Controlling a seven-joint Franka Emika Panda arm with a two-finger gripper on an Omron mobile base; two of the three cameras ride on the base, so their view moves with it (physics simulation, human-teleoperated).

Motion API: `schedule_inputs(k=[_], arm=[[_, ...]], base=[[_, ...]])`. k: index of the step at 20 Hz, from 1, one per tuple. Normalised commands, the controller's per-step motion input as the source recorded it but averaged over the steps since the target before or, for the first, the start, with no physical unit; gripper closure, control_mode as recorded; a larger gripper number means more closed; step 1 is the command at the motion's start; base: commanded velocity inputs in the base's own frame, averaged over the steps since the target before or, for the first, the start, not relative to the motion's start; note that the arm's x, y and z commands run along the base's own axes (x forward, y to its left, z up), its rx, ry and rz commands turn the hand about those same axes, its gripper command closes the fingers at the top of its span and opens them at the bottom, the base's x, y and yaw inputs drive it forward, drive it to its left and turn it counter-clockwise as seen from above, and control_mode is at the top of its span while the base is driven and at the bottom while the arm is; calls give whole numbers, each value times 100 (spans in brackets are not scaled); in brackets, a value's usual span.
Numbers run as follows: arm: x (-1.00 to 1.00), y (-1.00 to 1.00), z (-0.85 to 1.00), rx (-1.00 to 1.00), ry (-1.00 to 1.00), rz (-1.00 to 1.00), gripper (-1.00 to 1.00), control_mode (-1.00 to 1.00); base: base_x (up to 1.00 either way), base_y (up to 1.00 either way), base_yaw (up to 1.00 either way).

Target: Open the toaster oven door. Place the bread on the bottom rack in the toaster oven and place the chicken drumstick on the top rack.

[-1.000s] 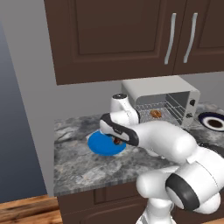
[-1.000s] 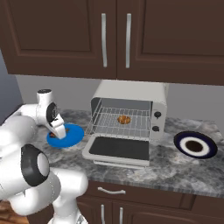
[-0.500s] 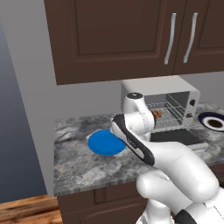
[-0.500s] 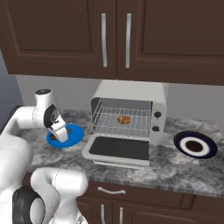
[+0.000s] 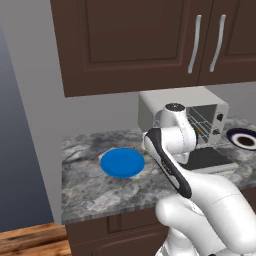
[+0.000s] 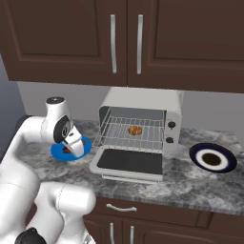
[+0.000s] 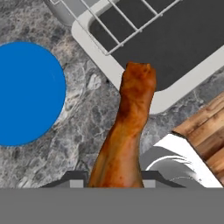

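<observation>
Reddish-brown chicken drumstick juts from the hand's grip.

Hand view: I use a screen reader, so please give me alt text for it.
The gripper holds the chicken drumstick above the grey counter, beside the open toaster oven door. An empty blue plate lies left.

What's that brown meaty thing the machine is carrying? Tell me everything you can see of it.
It is a chicken drumstick, reddish-brown and glossy like roasted skin, long, with a knobbly end pointing away from the gripper. The gripper holds its other end, lifting it clear above the grey stone counter, between the blue plate and the opened oven door.
</observation>
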Motion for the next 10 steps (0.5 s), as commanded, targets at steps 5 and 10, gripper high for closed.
schedule_inputs(k=[5, 10], arm=[[2, -47, 25, 0, 4, -2, 100, -100], [10, -49, 22, 0, 5, -4, 100, -100]], base=[[0, 0, 0], [0, 0, 0]])
